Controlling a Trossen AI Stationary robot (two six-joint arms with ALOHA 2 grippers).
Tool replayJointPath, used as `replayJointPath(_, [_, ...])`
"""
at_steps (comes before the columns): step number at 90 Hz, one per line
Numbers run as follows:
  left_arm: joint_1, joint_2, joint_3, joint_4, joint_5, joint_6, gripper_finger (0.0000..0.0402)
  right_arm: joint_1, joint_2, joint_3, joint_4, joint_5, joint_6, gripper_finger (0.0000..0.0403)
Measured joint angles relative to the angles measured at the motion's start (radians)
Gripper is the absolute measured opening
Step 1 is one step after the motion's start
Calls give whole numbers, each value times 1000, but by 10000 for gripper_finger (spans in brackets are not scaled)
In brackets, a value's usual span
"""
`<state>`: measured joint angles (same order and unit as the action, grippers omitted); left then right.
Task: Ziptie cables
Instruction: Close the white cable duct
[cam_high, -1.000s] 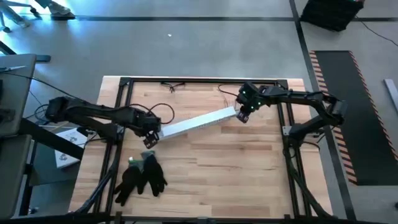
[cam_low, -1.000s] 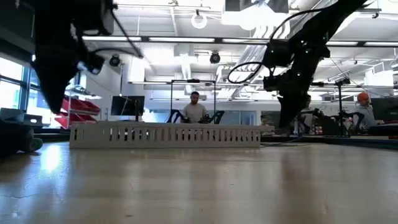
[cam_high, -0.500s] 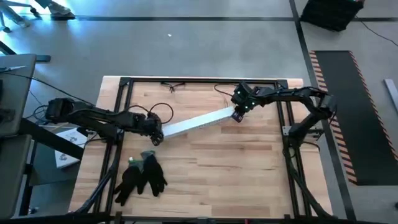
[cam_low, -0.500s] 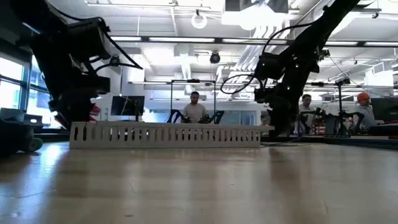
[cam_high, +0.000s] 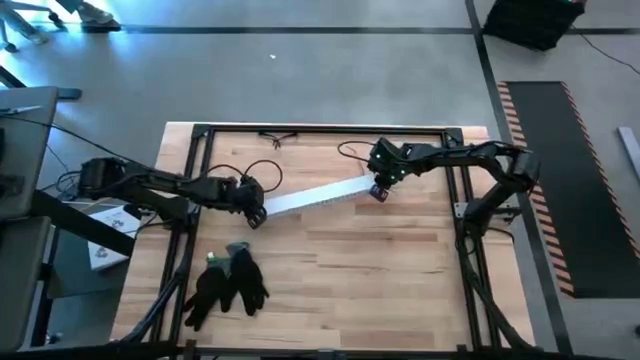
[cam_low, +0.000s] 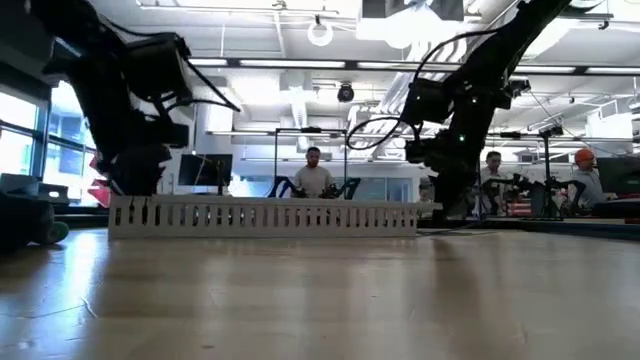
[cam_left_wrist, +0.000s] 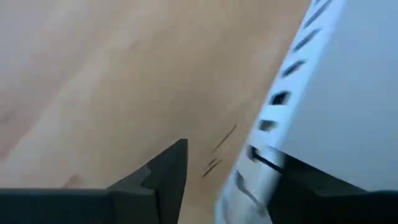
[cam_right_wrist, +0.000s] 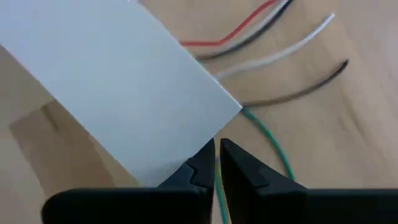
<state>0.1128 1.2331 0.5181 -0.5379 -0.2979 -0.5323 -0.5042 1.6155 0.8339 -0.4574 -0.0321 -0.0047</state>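
A long white slotted channel (cam_high: 318, 196) lies slantwise on the wooden table. Thin cables (cam_right_wrist: 280, 53), red, black, white, dark and green, spill out of its right end onto the wood. My right gripper (cam_high: 379, 190) stands at that end, its fingers (cam_right_wrist: 217, 149) closed by the channel's corner with a thin yellow cable in the slit between them. My left gripper (cam_high: 253, 213) is open at the channel's left end. One finger (cam_left_wrist: 168, 177) stands over bare wood and the other over the channel's top (cam_left_wrist: 348, 93). I cannot tell whether it touches the channel. My right gripper pinches a thin yellow cable (cam_right_wrist: 217, 186) between its two fingers, just off the corner of the channel's right end. The fingers point down at the table. How far the cable runs beyond them is hidden by the fingers.
A pair of black gloves (cam_high: 228, 282) lies near the table's front left. Black arm cords loop near the left arm (cam_high: 262, 172). A black frame (cam_high: 320, 128) runs along the far edge and both sides. People sit beyond the table in the low view.
My left gripper has come down and moved toward the far edge, up to the channel's left end. My right gripper has moved a little toward the table's left, to the channel's right end.
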Motion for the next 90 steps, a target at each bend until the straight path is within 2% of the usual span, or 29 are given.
replayJointPath(16, [-1, -21, 95, -222, 35, 26, 161, -19, -9, -1, -15, 13, -3, 11])
replayJointPath(27, [-2, -21, 151, -374, 114, -11, 161, -19, -9, -1, -24, 12, -15, 11])
replayJointPath(40, [-8, -21, 113, -446, 170, -114, 161, -19, -9, -1, -25, 14, -30, 11])
replayJointPath(48, [-14, -19, 52, -412, 106, -158, 161, -22, -9, -2, -15, 16, -40, 11])
replayJointPath(55, [-16, -18, -4, -310, 47, -180, 161, -35, -9, -2, -6, 16, -31, 11])
replayJointPath(65, [-18, -26, -75, -155, 16, -181, 160, -58, -9, -3, -4, 14, -26, 11])
replayJointPath(80, [-27, -22, -110, -33, -63, -241, 160, -74, -9, -3, 49, -117, -13, 11])
replayJointPath(90, [-37, -22, -124, 30, -106, -218, 160, -55, -9, -6, 69, -115, 9, 11])
